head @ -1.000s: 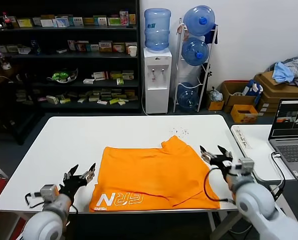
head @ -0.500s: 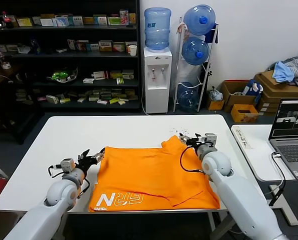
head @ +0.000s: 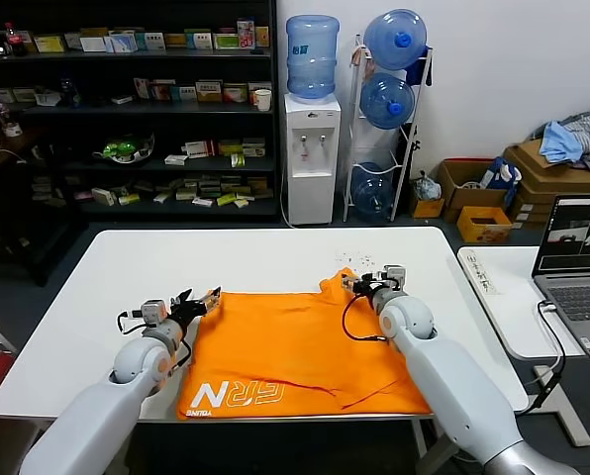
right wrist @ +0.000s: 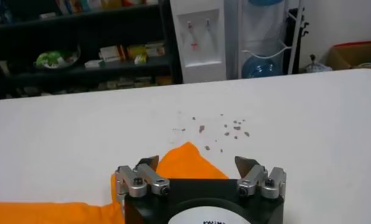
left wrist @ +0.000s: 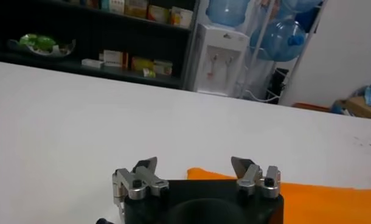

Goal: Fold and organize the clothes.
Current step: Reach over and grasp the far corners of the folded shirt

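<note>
The orange T-shirt [head: 295, 346] lies flat on the white table [head: 127, 267], with white lettering near its front left corner. My left gripper [head: 204, 298] is open at the shirt's far left corner; in the left wrist view [left wrist: 194, 164] the orange edge [left wrist: 319, 198] shows just beyond the open fingers. My right gripper [head: 355, 282] is open at the shirt's far right corner, over a raised orange fold. In the right wrist view [right wrist: 197, 161] that orange tip [right wrist: 188, 163] lies between the open fingers.
Dark specks [head: 359, 259] mark the table just beyond the shirt's far right corner. A second white table with a laptop [head: 577, 272] stands to the right. Shelves [head: 127, 109], a water dispenser [head: 310, 148] and bottles stand behind the table.
Both arms have reached forward from the table's front edge to the shirt's far corners. The shirt has not moved.
</note>
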`<action>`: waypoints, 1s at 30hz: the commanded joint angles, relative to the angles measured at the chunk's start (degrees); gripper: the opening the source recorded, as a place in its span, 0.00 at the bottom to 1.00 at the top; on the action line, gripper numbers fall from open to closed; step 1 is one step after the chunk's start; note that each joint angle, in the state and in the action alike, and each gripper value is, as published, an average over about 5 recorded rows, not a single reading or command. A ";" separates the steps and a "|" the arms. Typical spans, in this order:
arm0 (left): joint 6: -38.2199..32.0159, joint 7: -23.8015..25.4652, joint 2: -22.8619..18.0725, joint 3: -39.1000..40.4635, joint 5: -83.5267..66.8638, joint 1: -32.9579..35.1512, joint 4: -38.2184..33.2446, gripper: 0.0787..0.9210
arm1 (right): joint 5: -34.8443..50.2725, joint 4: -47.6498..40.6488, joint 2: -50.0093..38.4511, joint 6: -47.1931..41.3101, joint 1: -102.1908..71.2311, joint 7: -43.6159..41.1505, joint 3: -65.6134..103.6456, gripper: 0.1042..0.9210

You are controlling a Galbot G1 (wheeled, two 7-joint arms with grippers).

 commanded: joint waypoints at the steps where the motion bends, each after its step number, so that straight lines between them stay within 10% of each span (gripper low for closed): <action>1: 0.31 0.71 -1.25 2.30 0.59 -3.02 3.74 0.88 | -0.64 -2.80 1.35 -0.66 1.30 -0.55 -0.83 0.88; 13: 0.61 0.60 -2.33 2.92 2.47 -3.60 6.36 0.85 | -1.49 -3.86 1.08 -0.57 1.17 -1.57 -0.69 0.70; 30: 0.44 -0.12 -1.85 3.21 2.47 -2.71 4.24 0.28 | -2.19 -2.96 0.97 2.19 0.20 -2.02 -0.52 0.09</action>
